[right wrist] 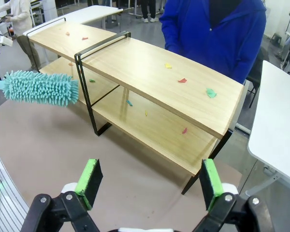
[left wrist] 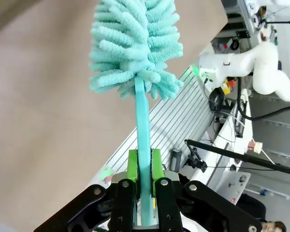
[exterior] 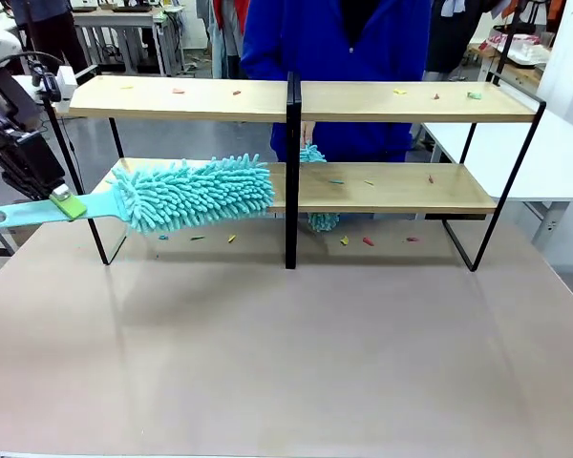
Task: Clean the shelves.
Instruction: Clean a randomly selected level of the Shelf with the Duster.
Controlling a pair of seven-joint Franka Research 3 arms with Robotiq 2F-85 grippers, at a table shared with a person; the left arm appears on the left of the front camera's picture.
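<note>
1. Workshop room, seen across a broad beige table. A person in a blue top stands at its far side, and a white table sits off to the right.
2. On the far half of the beige table stand the shelves, spanning most of its width. They are two long light-wood boards, one above the other, in a thin black frame with a black centre post.
3. Small coloured scraps lie scattered on both boards and on the table beneath the lower one.
4. At the left end of the shelves, the left gripper is clamped tight on the flat teal handle of a duster. The left wrist view shows its green pads pressing the handle from both sides.
5. The duster lies roughly level. Its fluffy teal head points right, in front of the left half of the lower board, and ends just short of the centre post. Whether it touches the board cannot be told.
6. The right gripper hangs above the table near the shelves' right end, jaws spread wide, holding nothing.
7. A second duster, also fluffy and teal, shows behind the centre post near the person, mostly hidden.
</note>
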